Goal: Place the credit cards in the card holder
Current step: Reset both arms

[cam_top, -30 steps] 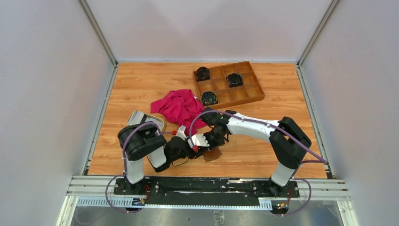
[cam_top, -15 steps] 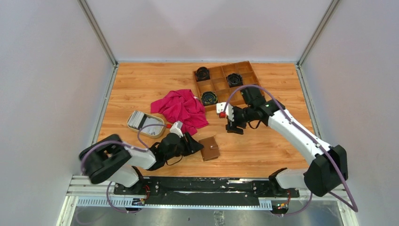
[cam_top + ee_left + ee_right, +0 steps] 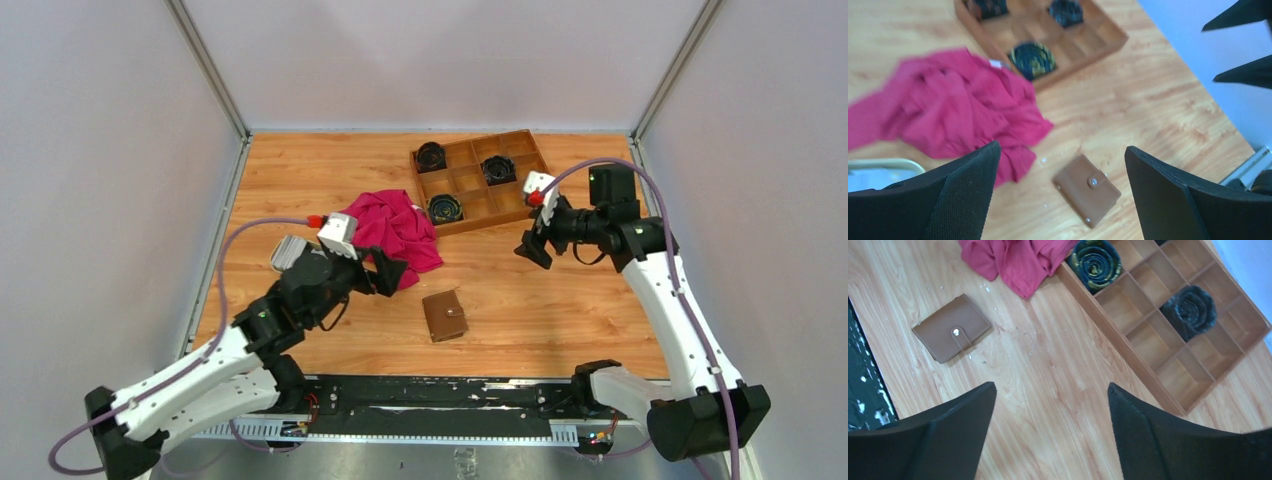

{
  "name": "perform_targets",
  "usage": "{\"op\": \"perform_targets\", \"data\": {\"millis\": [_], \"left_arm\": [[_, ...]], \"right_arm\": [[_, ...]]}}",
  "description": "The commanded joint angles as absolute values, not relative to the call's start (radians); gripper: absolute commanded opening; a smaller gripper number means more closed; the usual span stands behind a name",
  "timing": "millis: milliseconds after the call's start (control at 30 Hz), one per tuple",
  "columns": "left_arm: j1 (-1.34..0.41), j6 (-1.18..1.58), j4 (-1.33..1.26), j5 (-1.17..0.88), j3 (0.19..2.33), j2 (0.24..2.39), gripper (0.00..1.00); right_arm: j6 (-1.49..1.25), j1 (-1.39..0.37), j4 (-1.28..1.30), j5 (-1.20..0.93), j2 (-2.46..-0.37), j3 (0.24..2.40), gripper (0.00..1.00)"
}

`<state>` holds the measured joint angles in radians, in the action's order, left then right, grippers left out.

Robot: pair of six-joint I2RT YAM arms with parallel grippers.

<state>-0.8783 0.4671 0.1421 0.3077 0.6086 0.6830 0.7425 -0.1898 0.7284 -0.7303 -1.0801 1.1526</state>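
The card holder (image 3: 445, 316) is a brown leather wallet lying flat on the table with its snap tab fastened. It also shows in the left wrist view (image 3: 1087, 190) and the right wrist view (image 3: 951, 328). The credit cards (image 3: 289, 251) are a grey-white stack in a cream dish at the left, partly hidden by my left arm. My left gripper (image 3: 391, 273) hangs open above the table, up and left of the wallet, with nothing between its fingers (image 3: 1062, 147). My right gripper (image 3: 531, 250) is open and empty too (image 3: 1051, 385), well to the wallet's upper right, near the tray.
A crumpled pink cloth (image 3: 385, 228) lies between the dish and a wooden compartment tray (image 3: 540, 190) at the back. The tray holds three dark rolled items (image 3: 445, 208). The cream dish's rim (image 3: 885, 162) shows at the left wrist view's lower left.
Both grippers were down at the wallet a second ago. They have let go, opened wide and pulled away, the left arm up and left, the right arm back to the right. The wallet stays closed.
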Motion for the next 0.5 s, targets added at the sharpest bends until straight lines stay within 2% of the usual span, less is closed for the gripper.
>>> {"op": "perform_targets", "data": {"millis": [0,67,200,333,433,467], "left_arm": [[-0.867,0.219,0.397,0.404,0.766,0.590,1.00],[-0.852,0.190,0.444,0.398,0.841,0.595,1.00],[-0.740,0.190,0.528,0.263,0.982,0.653,1.00],[-0.473,0.244,0.526,-0.065,1.033,0.701,1.00],[-0.194,0.348,0.421,-0.416,0.980,0.734,1.00],[-0.156,0.371,0.391,-0.443,0.962,0.746,1.00]], "right_arm": [[0.568,-0.122,0.765,-0.745,-1.056,1.234,0.92],[0.507,-0.102,0.766,-0.778,-1.050,1.274,1.00],[0.337,-0.072,0.744,-0.801,-1.068,1.345,1.00],[0.184,-0.059,0.695,-0.617,-1.052,1.389,1.00],[0.184,-0.047,0.696,-0.598,-1.032,1.407,1.00],[0.169,-0.043,0.696,-0.600,-1.029,1.412,1.00]]}}
